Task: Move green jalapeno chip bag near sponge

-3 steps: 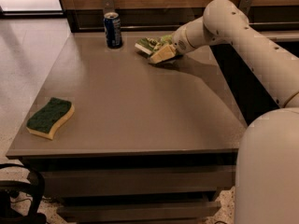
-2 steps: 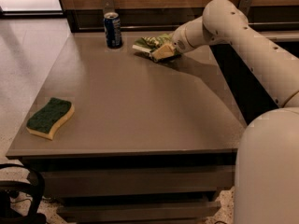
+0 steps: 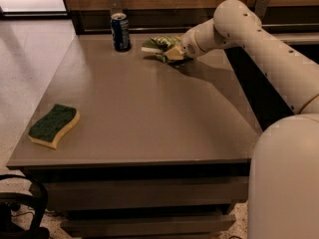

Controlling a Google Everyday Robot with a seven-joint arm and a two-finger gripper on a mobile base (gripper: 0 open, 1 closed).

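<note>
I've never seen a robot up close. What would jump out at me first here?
First, the big white arm reaching in from the right over the far side of the grey table. Its gripper is at the green jalapeno chip bag, just right of a blue soda can. Then the sponge, lying alone at the near left corner.

Pincer at the far edge of the flat grey desk, closed on the crinkled green foil chip bag. Upright blue soda can stands just left of the bag: obstacle. Bare desk surface runs from there to the green-topped yellow foam sponge at the near-left corner.
</note>
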